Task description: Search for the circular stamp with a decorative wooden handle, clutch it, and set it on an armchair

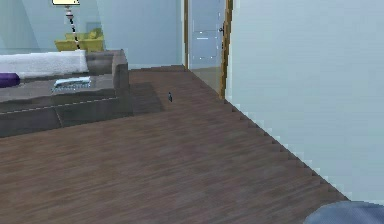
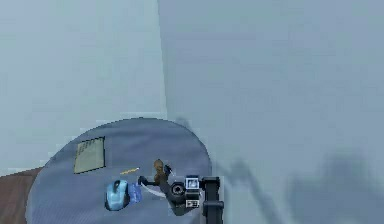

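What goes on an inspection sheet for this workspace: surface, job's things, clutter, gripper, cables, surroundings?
Surface: round grey-blue table against pale walls.
Job's things: small brown thing by the gripper, possibly the stamp; yellow armchair across the room.
Clutter: flat greenish pad, yellow stick, blue object.
Grippers: gripper against the tabletop; cannot tell whether it holds anything.
Cables: nothing seen.
Surroundings: brown sofa, door, wooden floor.

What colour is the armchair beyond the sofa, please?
The armchair is yellow; the forward view shows it best.
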Available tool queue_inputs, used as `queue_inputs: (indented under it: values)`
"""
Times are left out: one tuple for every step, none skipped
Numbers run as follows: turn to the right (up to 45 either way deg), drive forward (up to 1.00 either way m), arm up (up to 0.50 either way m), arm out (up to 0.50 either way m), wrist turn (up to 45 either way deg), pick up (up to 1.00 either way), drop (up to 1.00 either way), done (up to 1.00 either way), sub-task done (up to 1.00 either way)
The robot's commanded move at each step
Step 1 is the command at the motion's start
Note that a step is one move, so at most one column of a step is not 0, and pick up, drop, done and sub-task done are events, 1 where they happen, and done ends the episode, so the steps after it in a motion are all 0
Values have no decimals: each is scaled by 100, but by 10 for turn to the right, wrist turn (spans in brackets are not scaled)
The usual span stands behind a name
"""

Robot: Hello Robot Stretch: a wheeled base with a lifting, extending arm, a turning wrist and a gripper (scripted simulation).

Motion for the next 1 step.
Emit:
queue_inputs:
  values:
    - [0,0,10,0,0,0,0,0,0]
